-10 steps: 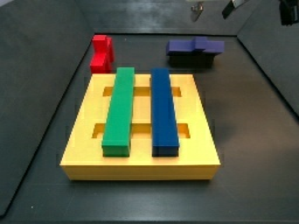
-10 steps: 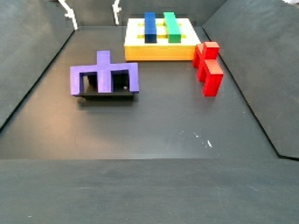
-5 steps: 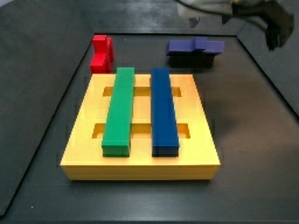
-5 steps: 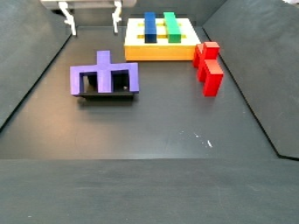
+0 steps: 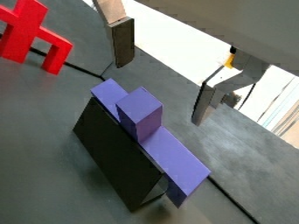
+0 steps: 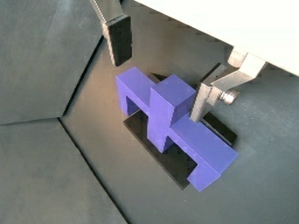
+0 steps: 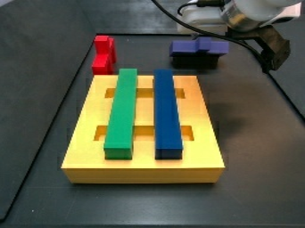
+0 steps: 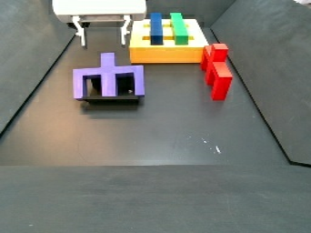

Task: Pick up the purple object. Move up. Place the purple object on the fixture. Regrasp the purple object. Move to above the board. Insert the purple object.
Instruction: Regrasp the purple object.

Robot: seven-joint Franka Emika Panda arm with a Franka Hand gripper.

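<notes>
From my station the board (image 7: pixel 191 153) carried only its green bar (image 7: pixel 123 109) and blue bar (image 7: pixel 168 111), so regrasping and insertion remained. The purple object (image 8: pixel 111 83), a wide bar with a raised central stub, sat on the fixture (image 5: pixel 117 166), meaning that placing looked done. My tool (image 6: pixel 166 64) hung above it, fingers (image 6: pixel 118 38) spread and empty.

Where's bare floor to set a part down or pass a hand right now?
Biggest free patch: dark floor in front of the purple object and red block, toward the camera in a side view. A narrower strip lies between those two. Crowded: the back, where the board sits and the open claw hangs above and behind the purple object on the fixture.
</notes>
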